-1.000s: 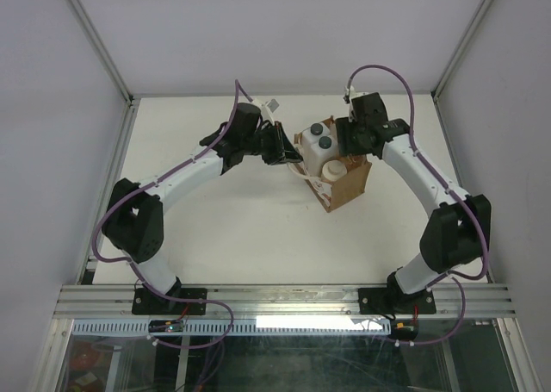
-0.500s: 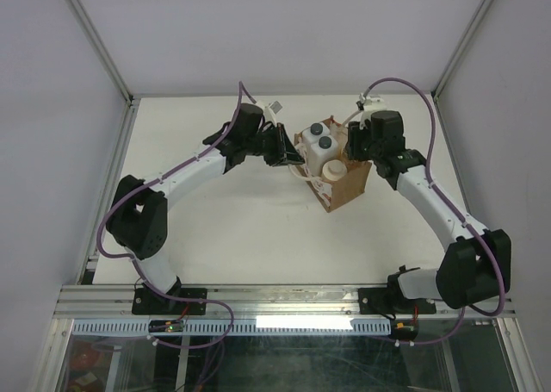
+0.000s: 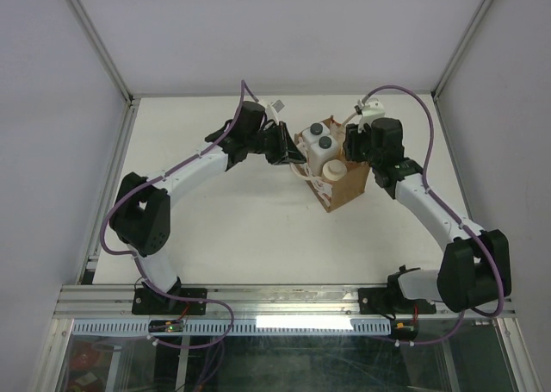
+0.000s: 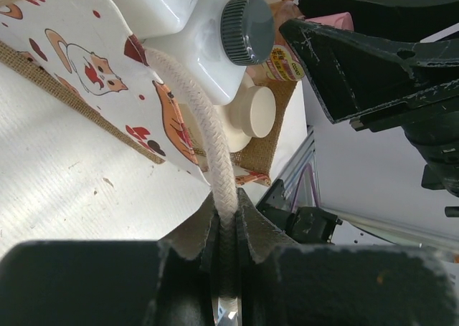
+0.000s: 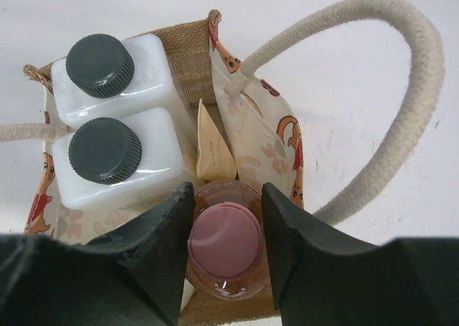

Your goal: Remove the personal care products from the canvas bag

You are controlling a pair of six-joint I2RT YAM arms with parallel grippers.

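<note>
Right pincer (image 5: 228, 200) — round pink cap (image 5: 226, 241), braided handle (image 4: 193, 118)

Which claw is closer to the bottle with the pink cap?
Right. The right gripper straddles the pink-capped bottle inside the canvas bag, one finger on each side. The left gripper is across the bag, shut on a rope handle.

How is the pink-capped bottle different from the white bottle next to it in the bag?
The pink-capped bottle looks round and has a smooth pink cap; the white bottle is squarish with a dark ribbed cap. The right gripper has its fingers on both sides of the pink-capped bottle; nothing is around the white bottle. Both stand upright inside the canvas bag.
</note>
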